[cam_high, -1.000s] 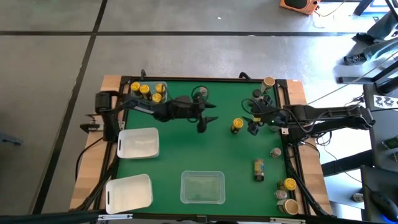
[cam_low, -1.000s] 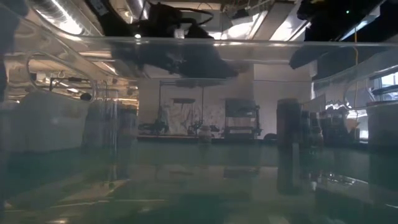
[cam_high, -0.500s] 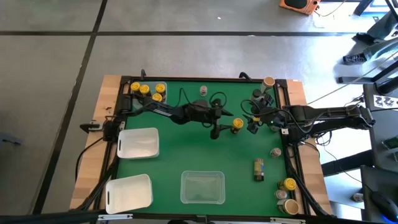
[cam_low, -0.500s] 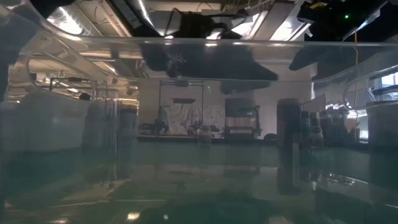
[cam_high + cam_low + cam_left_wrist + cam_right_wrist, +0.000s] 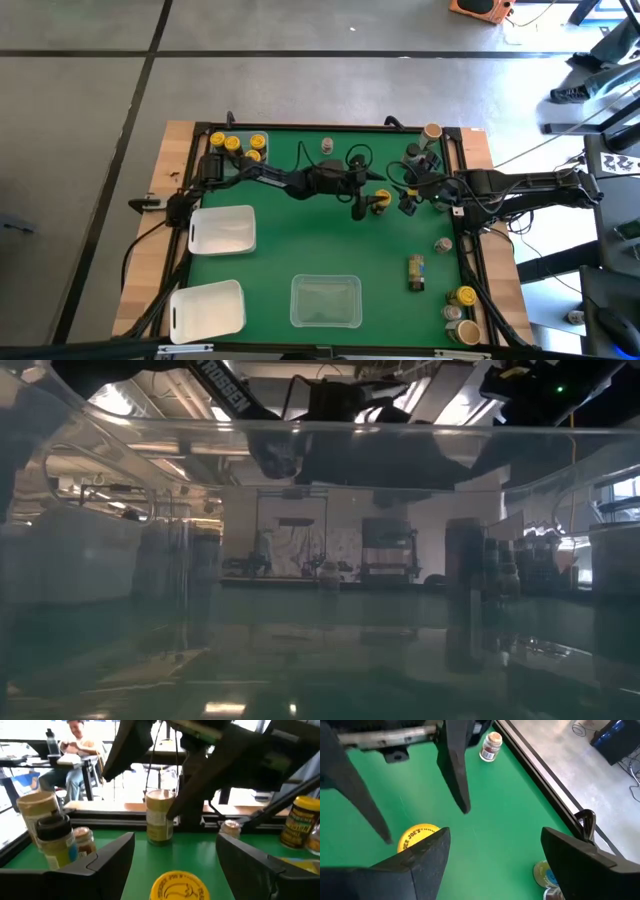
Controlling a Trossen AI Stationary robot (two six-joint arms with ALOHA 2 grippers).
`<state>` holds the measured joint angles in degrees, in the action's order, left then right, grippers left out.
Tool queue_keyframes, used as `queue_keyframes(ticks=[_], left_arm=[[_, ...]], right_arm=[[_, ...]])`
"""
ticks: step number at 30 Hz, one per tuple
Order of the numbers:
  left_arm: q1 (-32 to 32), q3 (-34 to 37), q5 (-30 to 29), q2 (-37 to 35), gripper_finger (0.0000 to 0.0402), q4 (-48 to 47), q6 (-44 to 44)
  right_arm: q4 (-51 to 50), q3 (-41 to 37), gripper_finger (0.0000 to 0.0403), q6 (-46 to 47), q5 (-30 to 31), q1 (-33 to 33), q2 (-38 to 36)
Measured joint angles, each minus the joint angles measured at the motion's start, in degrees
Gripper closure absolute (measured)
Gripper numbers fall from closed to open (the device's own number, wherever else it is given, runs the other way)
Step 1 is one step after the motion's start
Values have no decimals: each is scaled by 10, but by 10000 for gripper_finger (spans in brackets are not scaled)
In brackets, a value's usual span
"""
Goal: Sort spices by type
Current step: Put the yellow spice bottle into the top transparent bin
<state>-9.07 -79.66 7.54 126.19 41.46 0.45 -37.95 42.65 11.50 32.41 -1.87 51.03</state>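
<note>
Left gripper [image 5: 366, 200] is extended to mid-table, fingers spread wide, holding nothing. The yellow-lid jar [image 5: 381, 201] stands upright on the green mat [image 5: 300, 250], just off the fingertips on the right-arm side. In the left wrist view the same jar [image 5: 180, 886] sits low between the two open fingers [image 5: 112, 860], not touched by either.

Right gripper [image 5: 408, 200] hovers just on the other side of that jar, also open and empty. In the right wrist view the jar's lid [image 5: 418, 837] shows beside one finger [image 5: 422, 862], with the left arm's two fingers hanging above it.

So the jar is bracketed: left gripper on one side, right gripper on the other, neither in contact.

Other jars:
- Yellow-lid group [image 5: 238, 146] clustered at the far left corner of the table.
- Small jar [image 5: 327, 146] alone near the far edge, centre.
- Tan-lid jar [image 5: 432, 132] and a few dark-lid ones [image 5: 415, 152] at the far right corner.
- One jar lying on its side [image 5: 416, 272] on the right part of the mat, small jar [image 5: 443, 245] near it.
- Several more [image 5: 462, 312] bunched at the near right corner.

Trays: two white trays [image 5: 222, 230] [image 5: 207, 308] on the left side, one clear tray [image 5: 326, 301] near centre front. None of them visibly holds a jar.

Low view looks through clear plastic; both arms are only dark shapes overhead.
</note>
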Motion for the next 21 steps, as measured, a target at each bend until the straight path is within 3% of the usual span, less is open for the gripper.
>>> queue_keyframes(ticks=[5, 21], left_arm=[[14, 0, -34, 0, 123, 10, 56], [28, -10, -38, 0, 123, 9, 46]], right_arm=[[-7, 0, 94, 0, 0, 0, 0], [-11, 0, 93, 1, 1, 0, 0]])
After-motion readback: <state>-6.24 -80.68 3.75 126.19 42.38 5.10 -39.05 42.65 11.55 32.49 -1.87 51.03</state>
